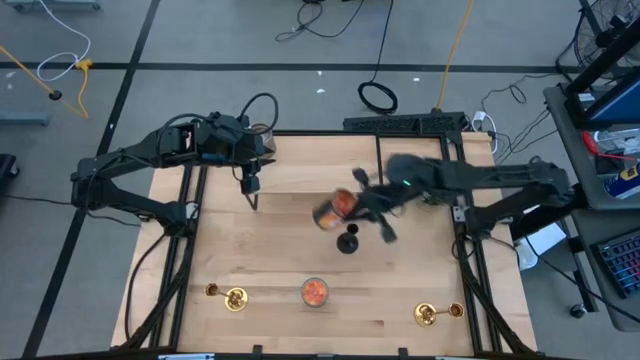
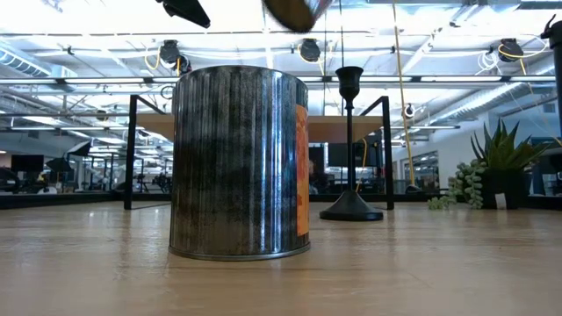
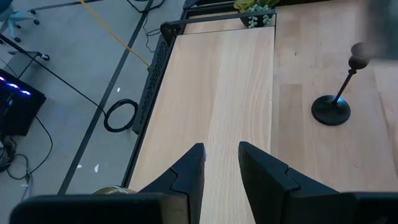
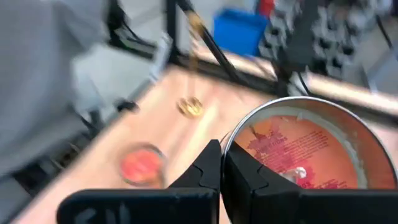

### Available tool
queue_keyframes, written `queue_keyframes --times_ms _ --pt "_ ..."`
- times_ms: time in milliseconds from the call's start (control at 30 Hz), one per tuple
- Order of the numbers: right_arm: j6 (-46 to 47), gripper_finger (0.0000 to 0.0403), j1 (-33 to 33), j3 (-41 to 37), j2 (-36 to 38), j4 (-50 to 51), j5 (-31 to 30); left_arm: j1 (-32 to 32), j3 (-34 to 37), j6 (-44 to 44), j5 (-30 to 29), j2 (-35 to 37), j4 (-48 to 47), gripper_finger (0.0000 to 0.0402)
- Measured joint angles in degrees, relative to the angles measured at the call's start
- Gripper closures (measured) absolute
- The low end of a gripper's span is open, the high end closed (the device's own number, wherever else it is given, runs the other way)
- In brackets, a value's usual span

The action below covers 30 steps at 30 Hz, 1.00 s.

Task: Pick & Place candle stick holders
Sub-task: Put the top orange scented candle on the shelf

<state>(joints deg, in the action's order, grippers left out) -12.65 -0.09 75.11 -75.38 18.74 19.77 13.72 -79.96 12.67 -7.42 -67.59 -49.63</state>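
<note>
A matte black candle stick holder [image 1: 347, 240] stands upright on its round base mid-table; it also shows in the low view [image 2: 349, 149] and the left wrist view [image 3: 333, 106]. Two gold holders lie near the table's near edge, one left [image 1: 232, 297], one right [image 1: 430, 314]. My right gripper [image 1: 362, 206] is shut on a metal can with an orange-red printed end, just beyond the black holder. My left gripper [image 1: 251, 188] hangs open and empty over the far left of the table [image 3: 221, 168]. My right gripper holds the can by its rim [image 4: 227, 144], on the side nearest the wrist. One finger [image 4: 252, 180] is inside the can and one [image 4: 205, 171] outside. The can is lifted clear of the table and tilted.
A second metal can [image 1: 314, 291] stands between the gold holders, close to the low camera [image 2: 237, 162]. A green sprig [image 3: 255, 9] and a potted plant [image 2: 505, 167] sit at the table's right side. Bare wood lies under my left gripper.
</note>
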Motion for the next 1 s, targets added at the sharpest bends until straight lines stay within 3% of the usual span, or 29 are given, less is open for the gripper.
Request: queue_keyframes --times_ms 100,300,433,500,633,1000 --pt "-2.65 0.0403 -5.03 5.47 -5.52 5.00 -0.33 0.01 0.00 -0.13 0.00 0.00 -0.01 0.0295" --pt "-9.91 0.0400 -14.07 10.99 -13.35 4.58 -1.44 0.02 0.00 -0.85 0.00 0.00 -0.04 0.0295" --pt "-13.45 0.0401 -18.04 11.86 -16.22 0.38 -13.52 0.02 0.00 -1.34 -0.06 0.00 -0.07 0.0295" --pt "-13.71 0.0402 -19.74 11.96 -17.71 -1.71 -15.92 0.00 0.00 -1.27 -0.07 0.00 -0.07 0.0295" --pt "-14.18 0.0402 -21.83 11.95 -20.65 -1.06 -10.66 0.00 0.00 -1.24 -0.09 -0.02 -0.07 0.0295" --pt "-13.40 0.0401 -22.38 18.50 -25.12 4.90 -6.35 0.00 0.00 -1.21 -0.13 -0.02 -0.07 0.0295"
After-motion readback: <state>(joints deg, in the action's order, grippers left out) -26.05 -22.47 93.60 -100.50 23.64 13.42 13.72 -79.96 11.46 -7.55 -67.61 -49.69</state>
